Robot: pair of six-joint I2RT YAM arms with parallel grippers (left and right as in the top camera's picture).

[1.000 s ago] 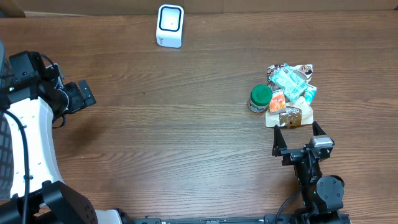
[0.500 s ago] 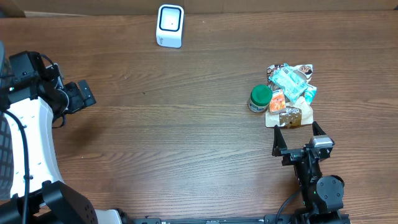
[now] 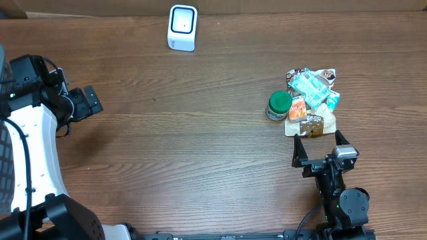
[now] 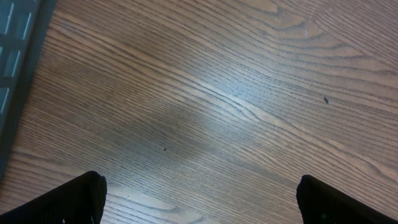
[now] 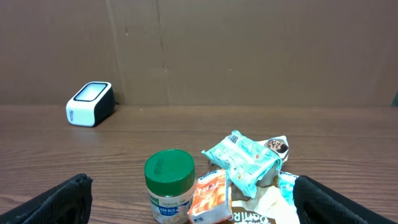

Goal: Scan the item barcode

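A pile of items lies at the right of the table: a green-lidded jar (image 3: 279, 105) (image 5: 169, 183), an orange packet (image 3: 297, 108) (image 5: 210, 196), a teal packet (image 3: 310, 85) (image 5: 242, 163) and a brown pouch (image 3: 312, 125). The white barcode scanner (image 3: 182, 27) (image 5: 89, 103) stands at the far edge. My right gripper (image 3: 320, 147) (image 5: 199, 205) is open just in front of the pile, touching nothing. At the far left my left gripper (image 3: 85, 103) (image 4: 199, 199) is open over bare wood, far from the items.
A brown cardboard wall (image 5: 249, 50) runs behind the table's far edge. A grey ribbed surface (image 4: 15, 56) borders the table on the left in the left wrist view. The wooden tabletop (image 3: 200, 133) stretches between the arms.
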